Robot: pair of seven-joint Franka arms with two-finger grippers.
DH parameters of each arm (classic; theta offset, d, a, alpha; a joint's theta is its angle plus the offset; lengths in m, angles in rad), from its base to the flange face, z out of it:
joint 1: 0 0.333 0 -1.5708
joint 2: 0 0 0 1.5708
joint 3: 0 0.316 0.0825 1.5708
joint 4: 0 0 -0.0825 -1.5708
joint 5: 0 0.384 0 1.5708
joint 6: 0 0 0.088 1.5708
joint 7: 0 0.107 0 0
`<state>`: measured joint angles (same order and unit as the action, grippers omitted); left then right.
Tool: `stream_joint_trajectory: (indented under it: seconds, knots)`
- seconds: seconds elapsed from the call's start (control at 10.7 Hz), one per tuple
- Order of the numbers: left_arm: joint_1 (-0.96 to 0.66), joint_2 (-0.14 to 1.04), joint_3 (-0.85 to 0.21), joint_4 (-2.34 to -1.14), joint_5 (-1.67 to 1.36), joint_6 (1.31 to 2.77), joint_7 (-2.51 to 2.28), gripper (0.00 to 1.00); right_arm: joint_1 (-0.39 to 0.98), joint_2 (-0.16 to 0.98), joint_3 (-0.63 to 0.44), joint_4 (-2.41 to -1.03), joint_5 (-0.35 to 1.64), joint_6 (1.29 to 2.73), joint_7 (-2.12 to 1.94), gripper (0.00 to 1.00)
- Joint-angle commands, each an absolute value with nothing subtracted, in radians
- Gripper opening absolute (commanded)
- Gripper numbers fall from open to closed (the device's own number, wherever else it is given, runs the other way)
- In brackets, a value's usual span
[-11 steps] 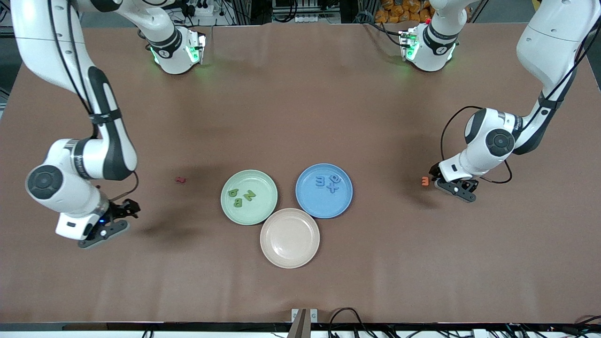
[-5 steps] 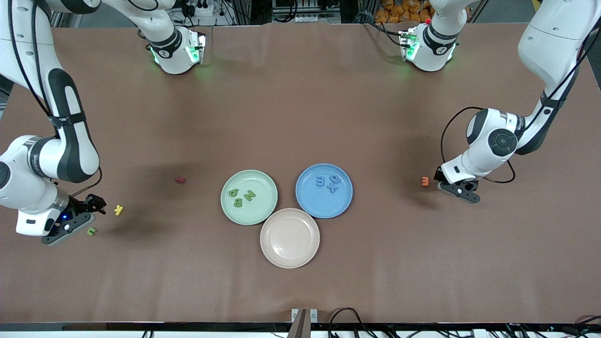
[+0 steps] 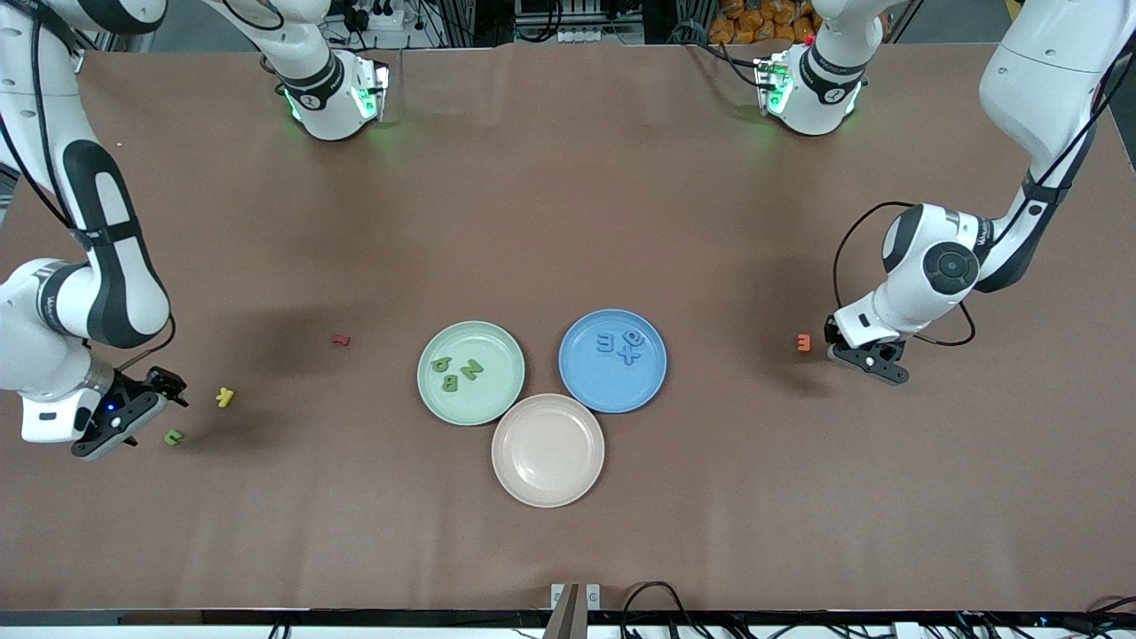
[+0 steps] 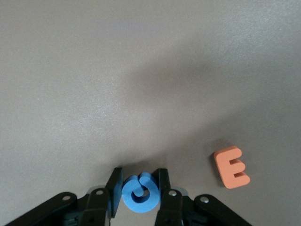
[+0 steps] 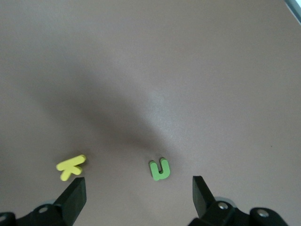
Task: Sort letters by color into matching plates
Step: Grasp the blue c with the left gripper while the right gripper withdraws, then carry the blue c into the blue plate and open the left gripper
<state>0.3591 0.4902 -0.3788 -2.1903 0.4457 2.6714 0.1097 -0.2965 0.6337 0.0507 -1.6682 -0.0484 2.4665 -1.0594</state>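
- Left gripper (image 4: 139, 181) is sitting low at the table (image 3: 568, 222) toward the left arm's end, fingers (image 4: 114, 190) pinching a blue letter (image 4: 139, 193) from both sides; whether the letter is lifted off the table, can't tell.
- Orange E (image 4: 231, 166) is lying flat just beside that gripper, not touching it; in the front view the orange E (image 3: 804, 343) is showing next to the left gripper (image 3: 865, 355).
- Right gripper (image 5: 138, 190) is hanging above the table toward the right arm's end, fingers spread wide, holding nothing.
- Green letter (image 5: 160, 169) is lying on the table under the gap between the spread fingers; yellow letter (image 5: 70, 167) is lying close by one fingertip. Front view is showing the green letter (image 3: 174, 436) nearer the camera than the yellow letter (image 3: 224, 398), both just beside the right gripper (image 3: 124, 413).
- Red letter (image 3: 340, 340) is lying alone on the table, between the yellow one and the green plate (image 3: 501, 390).
- Green plate is holding three dark green letters (image 3: 454, 371).
- Blue plate (image 3: 586, 382) is holding three blue letters (image 3: 619, 344).
- Pink plate (image 3: 548, 450) is sitting nearest the camera, its rim touching or almost touching both other plates; nothing in it.
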Motion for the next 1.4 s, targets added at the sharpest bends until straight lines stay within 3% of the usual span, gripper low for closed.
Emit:
stream_joint_trajectory:
  seconds: [0.0,0.56,1.3]
  knots:
    - [0.359,0.488,-0.408,-2.194,0.463,2.681,0.035,0.00,-0.371,0.693,0.110,-1.664,-0.057,2.525,-1.222,1.00]
    - [0.330,0.479,-0.475,-2.151,0.459,2.669,-0.135,0.00,-0.405,0.745,0.130,-1.663,-0.055,2.615,-1.287,1.00]
    - [0.016,0.531,-0.476,-1.947,0.448,2.461,-0.590,0.00,-0.416,0.785,0.130,-1.663,-0.057,2.681,-1.285,1.00]
